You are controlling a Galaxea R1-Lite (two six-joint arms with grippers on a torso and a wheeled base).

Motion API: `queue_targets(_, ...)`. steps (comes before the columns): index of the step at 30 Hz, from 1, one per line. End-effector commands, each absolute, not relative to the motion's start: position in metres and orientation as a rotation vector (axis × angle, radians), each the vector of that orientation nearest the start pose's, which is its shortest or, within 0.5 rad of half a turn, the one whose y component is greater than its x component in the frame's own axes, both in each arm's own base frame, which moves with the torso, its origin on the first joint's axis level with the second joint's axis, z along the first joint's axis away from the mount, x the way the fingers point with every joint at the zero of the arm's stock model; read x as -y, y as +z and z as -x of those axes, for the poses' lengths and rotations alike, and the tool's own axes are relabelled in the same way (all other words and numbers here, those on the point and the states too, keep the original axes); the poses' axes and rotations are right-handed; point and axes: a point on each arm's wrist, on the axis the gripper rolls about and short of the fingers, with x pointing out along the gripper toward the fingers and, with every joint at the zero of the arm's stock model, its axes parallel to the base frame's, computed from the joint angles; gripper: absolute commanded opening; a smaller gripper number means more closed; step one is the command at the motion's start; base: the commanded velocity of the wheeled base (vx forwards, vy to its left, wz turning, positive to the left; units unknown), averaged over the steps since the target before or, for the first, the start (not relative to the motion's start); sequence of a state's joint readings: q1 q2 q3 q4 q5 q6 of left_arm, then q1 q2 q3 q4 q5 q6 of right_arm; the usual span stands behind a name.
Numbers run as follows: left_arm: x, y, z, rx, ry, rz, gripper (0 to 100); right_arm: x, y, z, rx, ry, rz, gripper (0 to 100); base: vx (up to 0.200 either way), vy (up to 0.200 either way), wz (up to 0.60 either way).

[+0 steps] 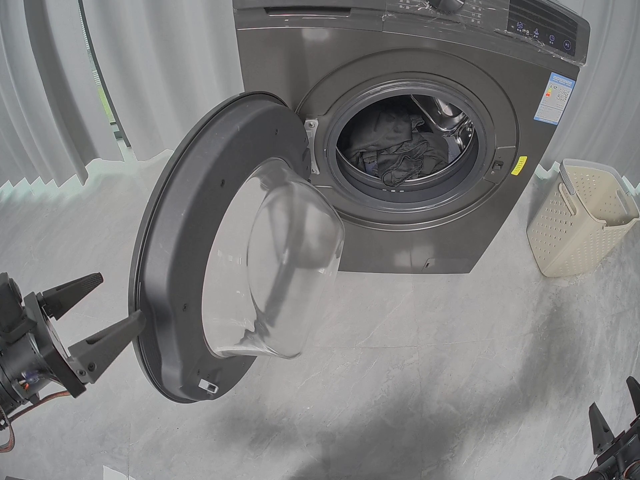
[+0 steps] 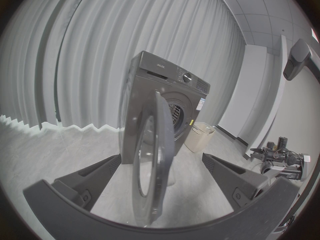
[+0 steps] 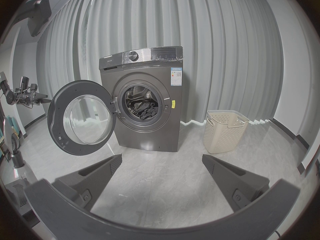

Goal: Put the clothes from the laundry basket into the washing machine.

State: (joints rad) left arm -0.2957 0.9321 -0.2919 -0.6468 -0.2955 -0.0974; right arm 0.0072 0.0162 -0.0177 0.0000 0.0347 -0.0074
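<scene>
Loading seems done: the clothes (image 1: 397,145) lie inside the washing machine (image 1: 427,28), right of its open door (image 1: 180,235). My left gripper (image 1: 120,296) and right gripper (image 1: 612,401), fingers apart, hold nothing. Next, I judge, pushing the door shut.

Dark grey tapered fingers (image 1: 107,347), screws (image 2: 84,196) at bases, thin cable (image 1: 40,400).
</scene>
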Motion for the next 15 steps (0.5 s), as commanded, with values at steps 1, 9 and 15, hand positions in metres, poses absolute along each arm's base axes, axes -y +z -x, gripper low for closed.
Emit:
queue_targets(1,0.021,0.200,-0.097,0.002,-0.443,0.090,100,-0.001,0.076,0.023,0.000,0.043,0.006,100,0.000,0.000,0.00)
queue_targets(9,0.010,0.193,-0.116,-0.060,-0.320,0.084,100,-0.001,0.076,0.023,0.000,0.043,0.006,100,0.000,0.000,0.00)
queue_targets(15,0.019,0.179,-0.129,-0.153,-0.390,0.067,100,-0.001,0.076,0.023,0.000,0.043,0.006,100,0.000,0.000,0.00)
